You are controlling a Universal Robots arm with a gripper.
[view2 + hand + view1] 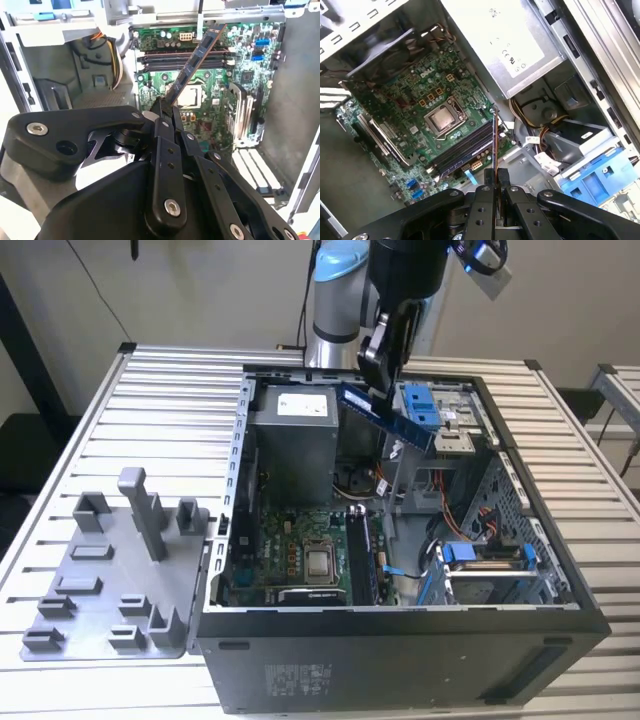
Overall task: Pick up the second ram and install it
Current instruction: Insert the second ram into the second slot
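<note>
Currently the end effector (pixel 165 106) is pinching the second ram (pixel 199 56) near its middle and holding it tilted above the black motherboard slots (pixel 152 61), not touching them. This grip is probably leaving its long edge free for seating.

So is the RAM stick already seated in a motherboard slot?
No, in the second wrist view the gripper is shut on the RAM stick, holding it tilted in the air, clear of the black slots.
</note>
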